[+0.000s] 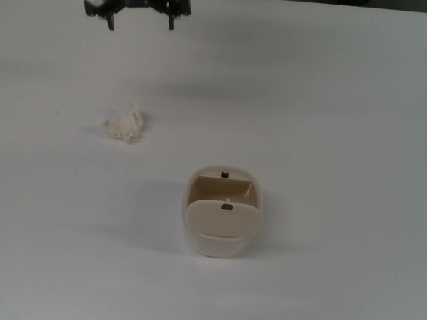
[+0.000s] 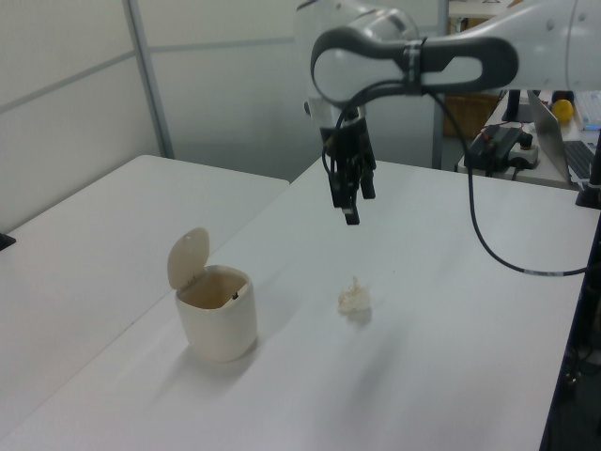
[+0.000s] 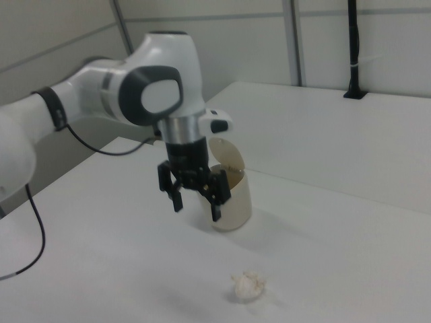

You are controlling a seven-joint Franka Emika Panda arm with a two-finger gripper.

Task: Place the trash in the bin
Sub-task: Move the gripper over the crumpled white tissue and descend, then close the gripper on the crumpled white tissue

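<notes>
White table [image 1: 340, 104] bearing trash [image 1: 125, 125], bin [image 1: 219, 240].
</notes>
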